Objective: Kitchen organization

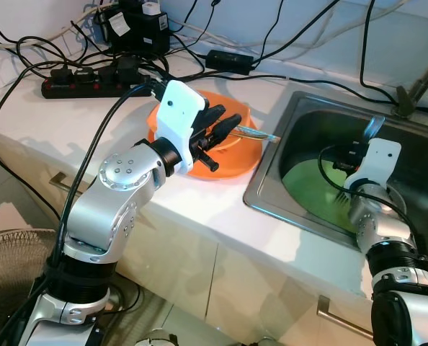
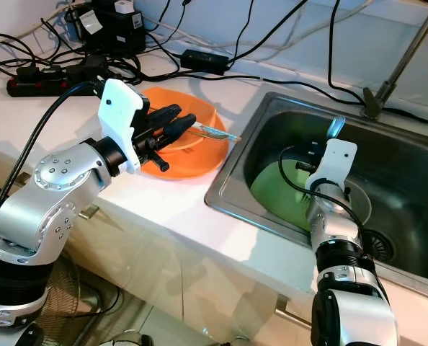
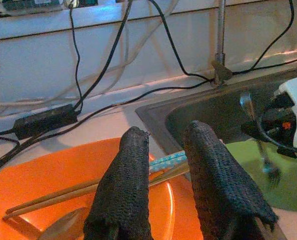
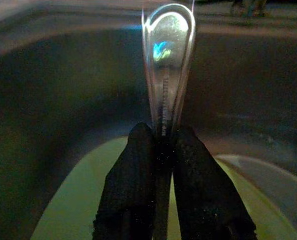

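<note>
While the left pincer (image 1: 225, 124) hovered part-open over the orange plate (image 1: 237, 160) holding chopsticks (image 3: 63, 192), the right pincer (image 4: 158, 137) clamped a fork (image 4: 167, 65) above the sink's (image 2: 286, 108) green plate (image 2: 279, 191).

Cables (image 1: 48, 68) and a power strip (image 1: 91, 81) crowd the counter's back edge behind the orange plate (image 1: 235, 155). The sink (image 2: 416, 180) stays open from above, though its faucet pipe (image 2: 401, 61) rises at the rear and a green plate (image 2: 279, 191) covers part of the basin.

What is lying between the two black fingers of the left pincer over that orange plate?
In the left wrist view, chopsticks cross the gap between the left pincer's open fingers, resting on the orange plate.
</note>
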Tool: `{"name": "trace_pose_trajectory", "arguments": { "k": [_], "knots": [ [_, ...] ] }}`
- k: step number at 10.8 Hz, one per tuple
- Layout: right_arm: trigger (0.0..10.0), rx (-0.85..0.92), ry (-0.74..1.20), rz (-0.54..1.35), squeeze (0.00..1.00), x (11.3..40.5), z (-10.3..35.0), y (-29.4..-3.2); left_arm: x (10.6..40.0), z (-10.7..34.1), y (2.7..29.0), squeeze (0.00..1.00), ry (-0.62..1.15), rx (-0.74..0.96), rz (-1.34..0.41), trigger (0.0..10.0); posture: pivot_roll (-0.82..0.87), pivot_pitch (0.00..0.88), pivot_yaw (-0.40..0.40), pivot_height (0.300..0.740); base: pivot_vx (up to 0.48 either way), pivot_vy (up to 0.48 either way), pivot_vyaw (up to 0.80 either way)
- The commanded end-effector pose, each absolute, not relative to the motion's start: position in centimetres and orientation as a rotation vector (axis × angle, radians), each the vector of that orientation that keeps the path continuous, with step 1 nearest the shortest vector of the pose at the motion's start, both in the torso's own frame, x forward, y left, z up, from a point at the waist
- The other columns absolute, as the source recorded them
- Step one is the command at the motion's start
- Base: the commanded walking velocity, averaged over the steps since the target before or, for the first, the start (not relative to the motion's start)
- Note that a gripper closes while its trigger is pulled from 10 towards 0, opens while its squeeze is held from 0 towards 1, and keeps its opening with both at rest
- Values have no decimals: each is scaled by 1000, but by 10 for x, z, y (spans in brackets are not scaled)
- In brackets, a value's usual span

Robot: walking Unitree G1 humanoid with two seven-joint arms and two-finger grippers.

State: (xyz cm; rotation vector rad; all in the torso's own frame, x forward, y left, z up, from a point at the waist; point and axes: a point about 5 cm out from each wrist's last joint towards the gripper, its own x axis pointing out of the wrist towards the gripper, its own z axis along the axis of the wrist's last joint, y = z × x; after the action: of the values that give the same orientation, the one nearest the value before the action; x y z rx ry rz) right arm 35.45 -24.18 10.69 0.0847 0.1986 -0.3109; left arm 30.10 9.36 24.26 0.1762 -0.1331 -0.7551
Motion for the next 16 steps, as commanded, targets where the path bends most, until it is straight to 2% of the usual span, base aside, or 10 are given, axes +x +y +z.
{"name": "trace_pose_trajectory", "arguments": {
  "k": [1, 3, 4, 5, 7, 10, 12, 16],
  "knots": [
    [10000, 79, 187, -305, 820, 357, 109, -240, 296, 246, 88, 0, -157, 209, -786, 10000, 115, 22, -69, 740, 0, 0, 0],
    [10000, 83, 196, -299, 808, 356, 106, -238, 295, 245, 86, 0, -155, 215, -792, 10000, 116, 21, -70, 740, 0, 0, 0],
    [10000, 84, 196, -296, 733, 357, 105, -236, 295, 245, 86, 0, -156, 223, -794, 10000, 117, 20, -71, 740, 0, 0, 0],
    [10000, 83, 190, -295, 0, 357, 106, -235, 295, 243, 85, 0, -156, 259, -801, 10000, 117, 20, -71, 740, 0, 0, 0],
    [10000, 95, 134, -295, 0, 360, 116, -234, 296, 241, 84, 0, -154, 288, -805, 10000, 115, 26, -65, 740, 0, 0, 0],
    [10000, 107, 90, -268, 0, 364, 125, -226, 301, 239, 84, 0, -176, 462, -822, 10000, 111, 32, -58, 740, 0, 0, 0],
    [10000, 119, 81, -258, 0, 364, 125, -220, 313, 237, 77, 0, -217, 643, -802, 10000, 105, 32, -48, 740, 0, 0, 0],
    [10000, 130, 58, -266, 0, 364, 130, -223, 320, 233, 62, 0, -224, 732, -917, 10000, 90, 28, -35, 740, 0, 0, 0]
  ]
}}
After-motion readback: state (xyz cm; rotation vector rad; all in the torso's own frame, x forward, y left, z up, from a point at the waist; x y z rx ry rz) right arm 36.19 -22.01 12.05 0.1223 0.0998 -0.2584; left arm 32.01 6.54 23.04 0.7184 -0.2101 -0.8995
